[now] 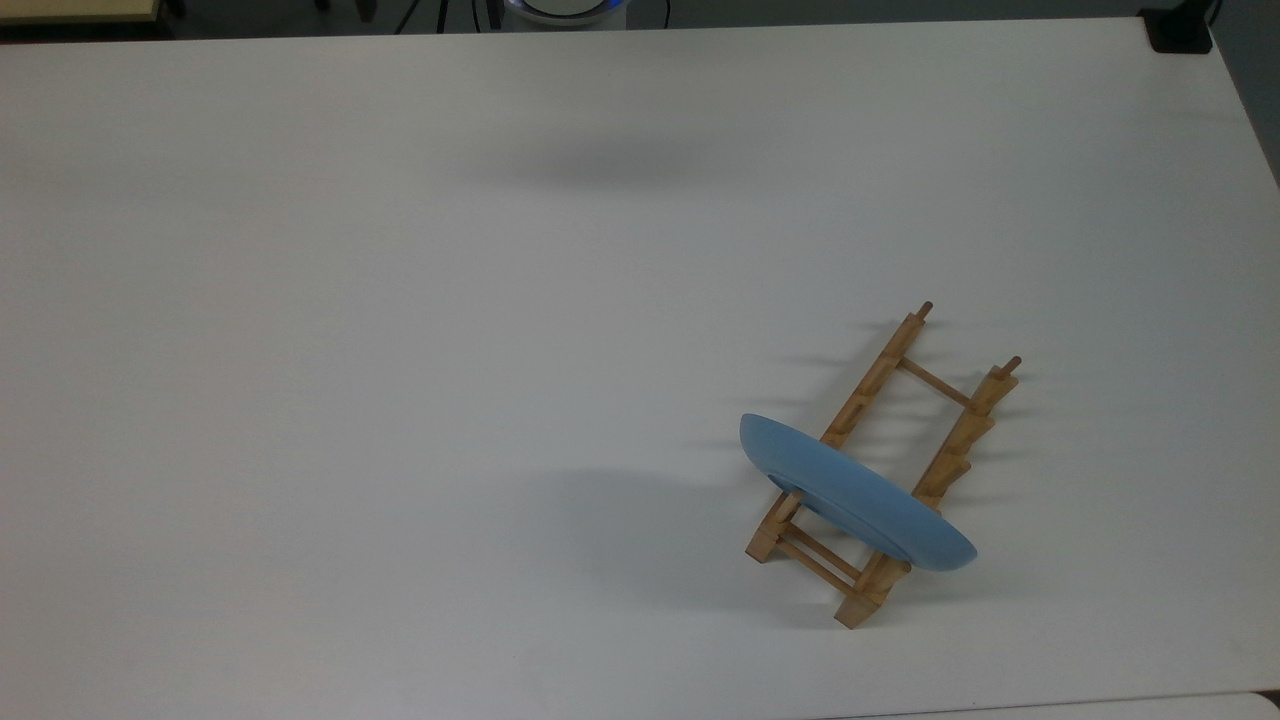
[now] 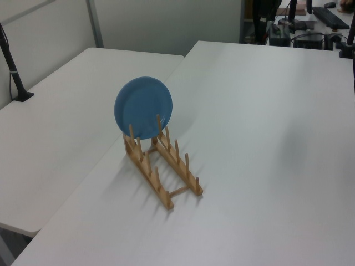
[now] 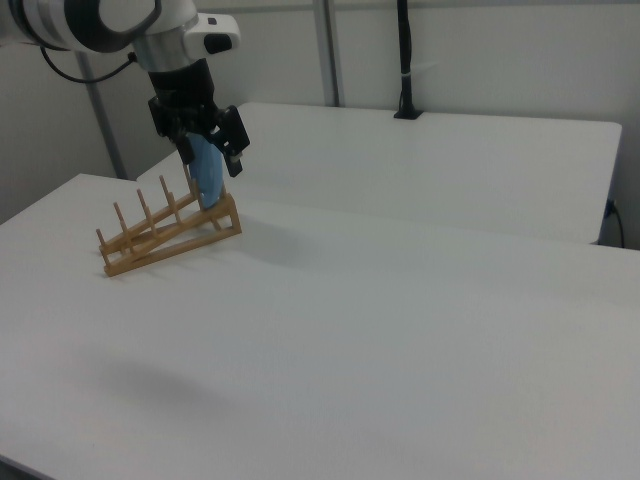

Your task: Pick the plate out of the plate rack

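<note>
The light-blue plate [image 1: 858, 496] stands on edge in the end slot of the wooden plate rack [image 1: 950, 440], leaning slightly, at the top view's lower right. In the left view the plate [image 2: 143, 107] faces the camera at the far end of the rack [image 2: 161, 166]. In the right view my gripper [image 3: 212, 160] hangs open on the white arm at upper left, and the plate [image 3: 209, 182] shows between its fingers, above the rack [image 3: 165, 238]. Nothing touches the plate in the top and left views, so the gripper looks to be apart from it.
The rack stands on a wide white table [image 1: 400, 350], and a soft shadow [image 1: 600, 160] lies near its far edge. A second white table [image 2: 61, 105] adjoins on the left view's left. A black post [image 3: 404, 60] rises at the back in the right view.
</note>
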Controlling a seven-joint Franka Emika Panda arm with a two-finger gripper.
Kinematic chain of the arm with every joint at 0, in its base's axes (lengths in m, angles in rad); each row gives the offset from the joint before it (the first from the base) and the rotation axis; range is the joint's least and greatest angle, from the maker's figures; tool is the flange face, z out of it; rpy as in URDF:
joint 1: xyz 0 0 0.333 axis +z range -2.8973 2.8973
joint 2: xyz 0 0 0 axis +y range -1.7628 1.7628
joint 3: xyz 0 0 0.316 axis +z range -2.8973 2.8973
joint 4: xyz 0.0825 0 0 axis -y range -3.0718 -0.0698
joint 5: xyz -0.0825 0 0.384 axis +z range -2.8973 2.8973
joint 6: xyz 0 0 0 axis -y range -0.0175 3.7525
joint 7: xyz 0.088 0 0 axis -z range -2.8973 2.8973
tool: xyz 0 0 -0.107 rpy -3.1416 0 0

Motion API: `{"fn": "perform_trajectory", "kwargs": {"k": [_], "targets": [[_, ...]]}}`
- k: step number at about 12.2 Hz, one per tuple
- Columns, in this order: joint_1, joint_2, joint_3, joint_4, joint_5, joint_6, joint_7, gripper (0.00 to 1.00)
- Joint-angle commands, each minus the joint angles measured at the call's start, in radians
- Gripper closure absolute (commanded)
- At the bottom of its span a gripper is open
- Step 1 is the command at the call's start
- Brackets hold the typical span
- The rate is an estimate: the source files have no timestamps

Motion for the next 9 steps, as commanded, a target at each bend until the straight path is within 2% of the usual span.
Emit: {"fn": "perform_trajectory", "kwargs": {"k": [1,5,6,8,9], "targets": [[0.011,-0.012,-0.008,-0.022,0.021,0.024,-0.007,0.0],[0.008,-0.01,-0.008,-0.022,0.021,0.022,-0.045,0.0],[0.008,-0.01,-0.008,-0.022,0.02,0.022,-0.104,0.0],[0.006,-0.01,-0.008,-0.022,0.009,0.024,-0.355,0.0],[0.008,0.004,-0.008,-0.014,0.006,0.042,-0.39,0.0]]}}
